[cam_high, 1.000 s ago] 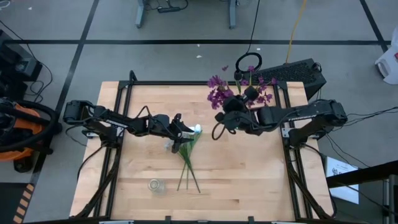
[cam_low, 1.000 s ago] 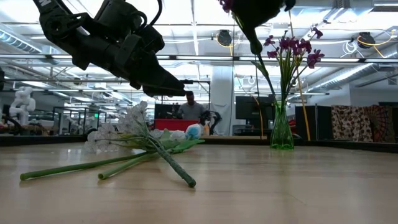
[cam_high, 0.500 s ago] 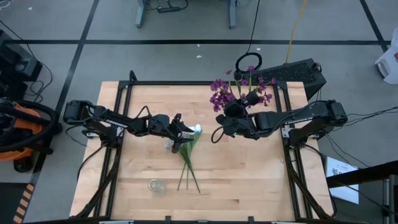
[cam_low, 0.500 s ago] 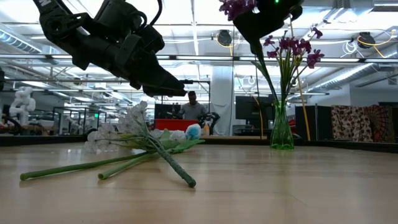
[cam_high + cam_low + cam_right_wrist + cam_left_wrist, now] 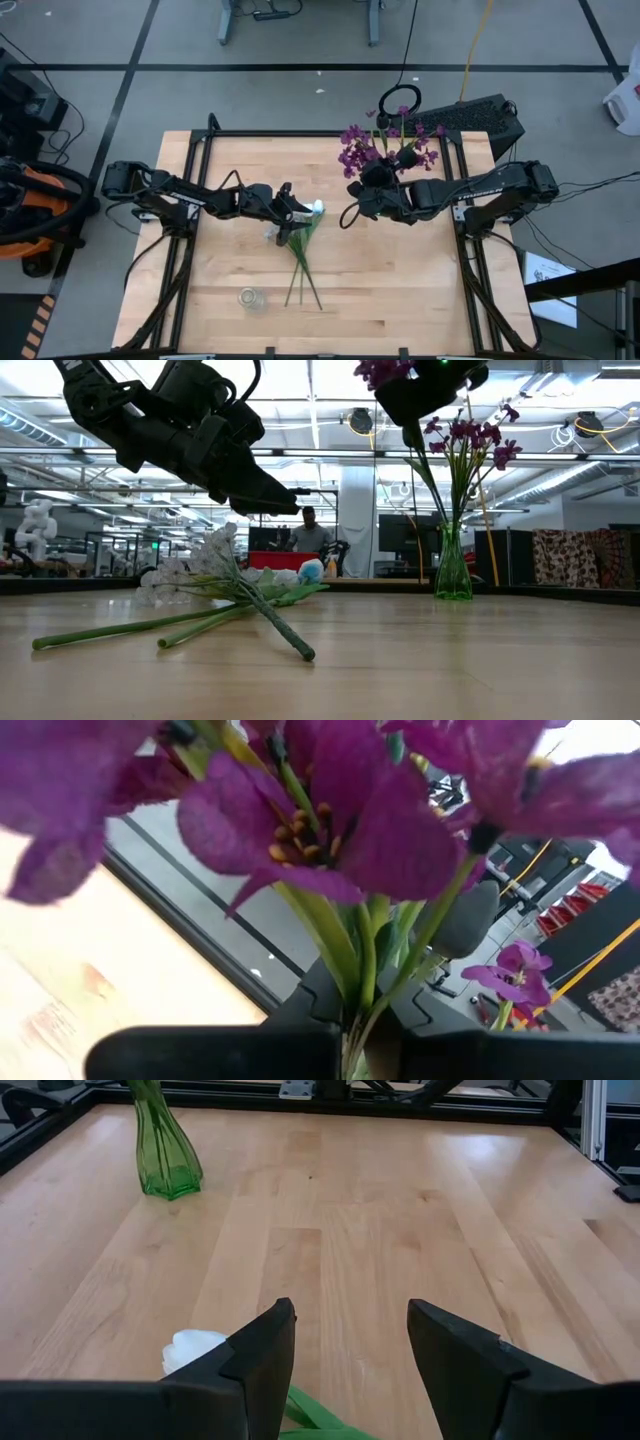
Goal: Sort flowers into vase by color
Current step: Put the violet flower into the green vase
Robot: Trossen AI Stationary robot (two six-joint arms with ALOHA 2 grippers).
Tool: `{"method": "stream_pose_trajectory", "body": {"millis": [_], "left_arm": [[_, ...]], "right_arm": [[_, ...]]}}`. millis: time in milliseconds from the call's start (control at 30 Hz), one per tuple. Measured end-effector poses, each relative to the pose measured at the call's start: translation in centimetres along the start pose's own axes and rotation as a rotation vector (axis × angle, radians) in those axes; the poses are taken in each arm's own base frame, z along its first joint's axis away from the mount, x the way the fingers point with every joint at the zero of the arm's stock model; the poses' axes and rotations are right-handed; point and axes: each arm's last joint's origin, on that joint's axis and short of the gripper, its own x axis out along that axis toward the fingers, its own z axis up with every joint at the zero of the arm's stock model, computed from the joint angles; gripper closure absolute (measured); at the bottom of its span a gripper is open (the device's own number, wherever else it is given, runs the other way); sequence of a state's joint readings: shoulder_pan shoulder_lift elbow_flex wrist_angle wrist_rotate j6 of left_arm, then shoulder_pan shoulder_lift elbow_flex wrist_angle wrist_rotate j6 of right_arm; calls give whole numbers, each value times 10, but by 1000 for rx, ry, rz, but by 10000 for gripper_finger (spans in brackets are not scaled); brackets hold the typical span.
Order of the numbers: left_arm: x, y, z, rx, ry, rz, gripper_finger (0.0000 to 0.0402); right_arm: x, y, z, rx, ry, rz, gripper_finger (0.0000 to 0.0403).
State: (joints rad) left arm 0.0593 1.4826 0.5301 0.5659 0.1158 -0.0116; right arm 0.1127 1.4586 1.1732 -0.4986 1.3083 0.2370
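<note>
Parted, my left gripper (image 5: 350, 1350) hovers over three loose pale green-stemmed flowers (image 5: 303, 245). My right gripper (image 5: 412, 435) pinches one purple-blossomed stem (image 5: 352, 148) beside the green glass vase (image 5: 452, 565) of purple flowers (image 5: 468, 435).

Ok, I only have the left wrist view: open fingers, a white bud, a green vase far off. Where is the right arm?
Observer: The right gripper is up near the green vase, shut on a purple flower.
Operator: Is the vase empty?
Observer: No, purple flowers already stand in it.
Operator: What lies under my gripper?
Observer: The left gripper hovers open over white flowers lying on the table; a small clear jar stands near the stem ends.
</note>
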Motion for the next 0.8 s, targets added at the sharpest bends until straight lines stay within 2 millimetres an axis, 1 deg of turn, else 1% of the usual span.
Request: {"method": "stream_pose_trajectory", "body": {"millis": [800], "left_arm": [[0, 0, 0, -1, 0, -1, 201]], "right_arm": [[1, -4, -12, 95, 27, -41, 396]]}}
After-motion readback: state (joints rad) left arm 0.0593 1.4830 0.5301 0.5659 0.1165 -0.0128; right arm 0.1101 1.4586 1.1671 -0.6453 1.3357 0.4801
